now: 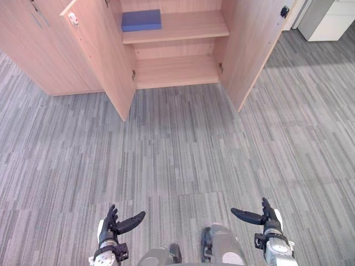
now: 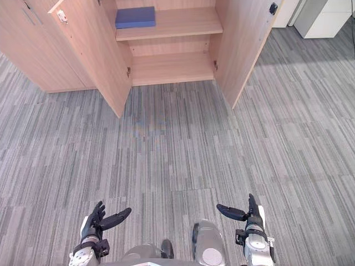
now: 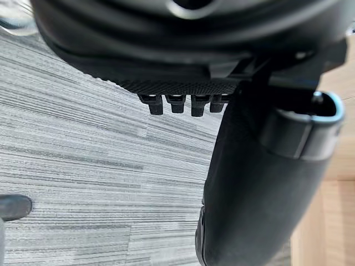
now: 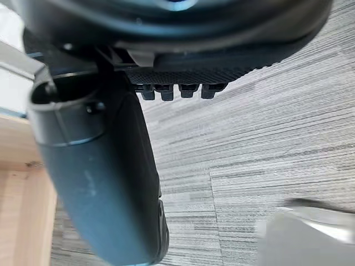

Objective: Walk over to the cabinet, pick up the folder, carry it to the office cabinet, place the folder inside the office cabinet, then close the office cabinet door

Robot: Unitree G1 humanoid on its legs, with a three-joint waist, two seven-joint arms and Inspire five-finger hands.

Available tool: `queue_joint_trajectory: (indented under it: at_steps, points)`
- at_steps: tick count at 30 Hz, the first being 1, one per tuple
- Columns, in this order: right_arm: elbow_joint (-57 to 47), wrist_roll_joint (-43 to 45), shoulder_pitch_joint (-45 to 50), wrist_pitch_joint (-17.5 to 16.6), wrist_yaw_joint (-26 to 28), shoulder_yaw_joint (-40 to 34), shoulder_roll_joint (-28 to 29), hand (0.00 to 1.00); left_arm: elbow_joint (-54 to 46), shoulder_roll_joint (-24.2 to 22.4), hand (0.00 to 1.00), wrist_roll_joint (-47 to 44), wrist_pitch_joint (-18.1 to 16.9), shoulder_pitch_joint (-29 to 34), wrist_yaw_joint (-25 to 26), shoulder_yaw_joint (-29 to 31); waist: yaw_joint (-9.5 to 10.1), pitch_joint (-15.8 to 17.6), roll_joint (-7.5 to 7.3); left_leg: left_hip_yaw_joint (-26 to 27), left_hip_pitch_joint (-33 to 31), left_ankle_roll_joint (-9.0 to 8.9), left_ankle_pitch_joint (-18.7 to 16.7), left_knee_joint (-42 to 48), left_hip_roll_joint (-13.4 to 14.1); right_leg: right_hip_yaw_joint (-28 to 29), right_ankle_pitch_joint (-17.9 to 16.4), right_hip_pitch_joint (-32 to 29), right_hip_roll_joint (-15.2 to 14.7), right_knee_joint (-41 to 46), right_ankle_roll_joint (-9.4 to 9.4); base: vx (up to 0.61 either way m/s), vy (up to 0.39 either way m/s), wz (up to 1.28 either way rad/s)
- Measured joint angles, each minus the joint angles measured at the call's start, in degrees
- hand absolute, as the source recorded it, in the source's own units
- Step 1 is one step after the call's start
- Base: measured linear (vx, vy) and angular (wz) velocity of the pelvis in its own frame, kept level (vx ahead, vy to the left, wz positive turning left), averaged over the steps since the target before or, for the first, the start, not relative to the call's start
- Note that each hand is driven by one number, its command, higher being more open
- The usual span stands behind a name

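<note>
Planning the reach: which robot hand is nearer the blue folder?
Left. The left robot hand is nearly in line with the blue folder; the right robot hand is offset well to its right. Both far from it.

no legible text, numbers or signs anywhere, blue folder (image 1: 141, 20) with a plain cover (too small for any print to show), office cabinet (image 1: 177, 69) wood unmarked
</note>
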Motion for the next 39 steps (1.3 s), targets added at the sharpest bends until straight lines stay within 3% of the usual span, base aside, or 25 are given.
queue_joint_trajectory:
  at_steps: [3,5,6,7,8,10,11,13,15,18,21,22,23,26,28,29,30,31,32,34,35,36,37,38,39]
  points:
    - [-0.07,0.0,-0.91,0.19,-0.01,0.04,-0.23,1.0,0.18,0.12,1.0,-0.01,-0.02,-3.24,0.19,-0.53,-1.15,2.27,0.63,-3.14,3.39,-1.55,-0.21,-3.45,2.73,-2.08,8.64,-3.5,1.26,-16.11,0.4,0.57,-0.151,0.65]
    - [-0.86,-0.01,-0.34,0.19,-0.28,0.18,-0.69,1.0,0.62,0.61,1.0,0.01,-0.03,-4.94,0.28,-1.61,-1.88,2.82,-0.55,-5.68,7.4,-4.06,-0.94,-6.31,3.3,-1.94,17.43,-4.55,0.27,-26.13,0.17,0.65,-0.247,0.73]
    - [-0.96,-0.03,-0.28,0.4,-0.54,0.47,-1.47,1.0,0.68,0.56,1.0,0.07,-0.05,-5.12,0.31,-2.65,-2.8,2.88,-0.21,-6.95,9.42,-5.82,-1.94,-6.37,4.76,-1.73,27.02,-4.47,0.26,-23.57,-2.45,0.52,-0.216,0.41]
    - [-1.15,-0.02,-1.05,0.39,-0.63,0.45,-1.7,1.0,0.83,0.45,1.0,0.07,-0.04,-5.53,0.24,-3.08,-2.95,3.1,0.61,-7.33,9.52,-6.28,-1.71,-5.6,5.68,-2.25,25.32,-5.76,0.78,-19.72,-4.23,0.51,-0.216,0.29]
    - [-1.98,-0.03,-1.9,0.34,-0.71,0.4,-1.51,1.0,0.83,0.81,1.0,0.13,-0.06,-6.31,-0.11,-4.31,-3.01,3.33,1.12,-7.76,8.98,-9.72,0.25,-2.28,7.13,-3.2,19.66,-7.68,0.55,-11.32,-5.69,0.48,-0.241,0.18]
    - [-2.24,-0.1,-1.35,0.34,-0.57,0.55,-0.78,1.0,1.0,0.02,1.0,0.12,-0.1,-6.2,-0.27,-4.9,-3.05,3.35,1.09,-7.44,4.76,-14.62,6.94,15.42,9.53,-4.23,10.69,-3.66,0.66,-5.21,-5.7,0.66,-0.37,0.29]
    - [-2.23,-0.1,-1.24,0.34,-0.47,0.88,-0.67,1.0,1.01,-0.28,1.0,0.12,-0.13,-5.98,-0.4,-4.89,-2.9,3.41,1.05,-7.27,1.52,-15.81,10.49,24.05,10.82,-4.43,9.35,-1.24,1.3,-5.91,-5.58,0.72,-0.413,0.15]
    - [-2.31,-0.1,-1.68,0.24,-0.36,2.22,0.03,1.0,1.08,-0.5,1.0,0.11,-0.46,-5.18,-1.46,-4.33,-1.43,3.43,1.43,-4.83,-10.77,-13.43,8.4,47.99,15.33,-4.6,8.1,7.55,5.44,-12.04,-6.24,0.58,-0.291,-0.2]
    - [-2.47,0.01,-1.8,0.1,-0.68,2.21,0.79,1.0,1.05,-0.96,1.0,0.06,-0.31,-4.92,-1.46,-4.32,0.36,3.8,0.82,-1.76,-18.45,-10.93,5.69,52.16,15.5,-3.51,7.58,15.17,7.42,-17.66,-6.93,0.59,-0.166,-0.33]
    - [-2.57,0.07,-3.03,0.1,-0.71,2.21,0.65,1.0,0.6,-1.2,1.0,0.06,-0.28,-4.47,-1.56,-4.32,3.51,4.4,-0.6,3.81,-27.12,-8.55,3.37,32.84,11.72,1.03,7.46,25.45,7.89,-25.98,-6.79,0.62,-0.076,-0.7]
    - [-2.42,0.06,-3.71,0.05,-1.22,2.06,0.55,1.0,0.61,-1.38,1.0,0.06,-0.17,-3.28,-1.24,-3.52,5.0,4.47,-0.8,-0.39,-28.01,-8.87,11.39,5.0,7.45,5.68,4.36,33.22,7.25,-30.5,-3.84,0.6,0.099,-0.8]
    - [-1.9,0.07,-3.66,0.17,-1.39,2.05,0.54,1.0,0.88,-1.33,1.0,0.05,-0.08,-3.25,-1.19,-3.3,5.07,4.5,-1.06,-0.94,-27.8,-8.28,15.19,4.22,7.08,6.17,3.46,34.89,6.88,-30.74,-2.93,0.79,0.259,-0.54]
    - [-0.81,0.05,-2.74,0.27,-1.64,2.02,0.9,1.0,1.26,-1.13,1.0,0.06,0.15,-3.03,-1.11,-2.46,5.18,3.07,-2.54,-1.76,-26.88,-2.08,22.78,4.93,4.9,6.64,1.79,36.73,4.81,-30.0,-0.6,0.69,0.244,-0.16]
    - [1.1,0.03,-2.27,0.51,-1.79,0.44,1.63,1.0,0.88,-1.12,1.0,0.18,0.24,-4.79,-1.18,-2.2,3.84,1.59,-5.14,-1.05,-26.27,0.47,15.32,11.8,1.33,6.92,0.95,32.5,-0.23,-14.53,1.32,0.75,0.234,0.1]
    - [2.27,-0.04,-2.24,0.52,-1.79,0.52,2.02,1.0,1.65,-0.99,1.0,0.2,0.25,-4.36,-1.11,-2.18,3.27,1.64,-5.26,-0.04,-18.77,1.14,9.79,11.24,0.1,7.15,7.61,24.68,-3.5,10.28,5.37,0.58,0.197,-0.17]
    - [2.46,-0.04,-2.26,0.52,-1.78,0.67,2.27,1.0,2.31,-0.65,1.0,0.3,0.29,-4.52,-1.06,-2.26,3.11,1.67,-5.3,0.09,-16.03,1.31,8.48,10.47,-0.42,7.12,7.53,21.54,-4.64,18.36,4.76,0.48,0.143,-0.11]
    - [3.18,-0.03,-2.5,0.56,-1.77,1.34,2.59,1.0,3.14,-0.14,1.0,0.78,0.51,-4.9,-0.77,-2.43,2.41,1.7,-5.17,0.02,-11.27,1.74,7.35,8.82,-0.93,6.68,4.51,16.27,-5.65,28.23,0.97,0.65,0.132,0.04]
    - [3.45,-0.04,-2.5,0.59,-1.73,3.05,2.88,1.0,3.16,0.06,1.0,1.16,0.43,-4.86,-0.02,-2.59,1.59,1.53,-4.86,-0.17,-6.59,1.75,7.28,5.92,-0.78,4.69,1.91,11.87,-5.43,28.69,-0.52,0.62,0.091,0.09]
    - [3.44,-0.04,-2.5,0.56,-1.71,3.8,3.08,1.0,3.14,0.3,1.0,1.16,0.26,-4.96,0.17,-2.54,1.46,1.46,-4.71,-0.34,-4.65,1.74,7.28,4.35,-0.54,3.28,0.85,10.04,-5.08,26.45,-0.58,0.6,0.013,0.21]
    - [3.97,-0.04,-2.75,0.55,-1.5,4.53,3.96,1.0,3.8,1.21,1.0,1.16,0.06,-6.6,0.17,-2.33,0.55,1.72,-4.27,-1.71,0.07,1.19,7.01,1.71,1.27,-0.24,-0.62,5.8,-2.09,6.96,-0.77,0.51,-0.075,0.48]
    - [4.1,-0.04,-2.77,0.55,-1.49,4.52,4.06,1.0,4.16,1.3,1.0,1.17,-0.14,-6.87,0.16,-2.22,0.37,1.62,-4.44,-1.92,1.35,0.22,6.45,1.35,1.62,0.05,1.74,5.27,-0.62,-2.49,0.18,0.53,-0.106,0.61]
    - [4.2,-0.04,-1.49,0.58,-1.5,4.45,4.07,1.0,4.53,1.97,1.0,1.21,-0.12,-6.55,0.14,-2.22,0.35,0.93,-5.61,-2.33,3.24,-2.82,4.63,1.02,0.77,2.4,10.05,5.48,0.59,-15.45,-0.48,0.43,-0.084,0.5]
    - [4.33,-0.04,-0.81,0.58,-1.51,4.37,4.07,1.0,4.86,2.0,1.0,1.23,-0.03,-6.22,0.07,-2.22,0.26,0.48,-6.43,-3.1,4.23,-4.26,3.33,1.16,0.16,4.18,19.12,5.64,0.81,-17.54,-1.68,0.64,-0.153,0.36]
    - [5.69,-0.04,-1.3,1.17,-1.51,3.72,2.9,1.0,6.9,-0.01,1.0,1.38,0.48,-6.55,0.13,-2.05,0.69,0.0,-3.83,-3.96,5.01,-5.74,2.61,2.77,2.74,3.87,17.54,5.55,2.28,-13.91,-4.76,0.53,-0.137,0.19]
    - [5.59,-0.03,-1.21,1.2,-1.54,3.64,2.99,1.0,6.84,-0.07,1.0,1.44,0.5,-6.35,0.03,-2.05,0.61,-0.16,-3.92,-3.95,4.71,-6.05,2.79,3.67,3.06,3.85,16.56,5.75,2.23,-13.76,-4.63,0.61,-0.197,0.25]
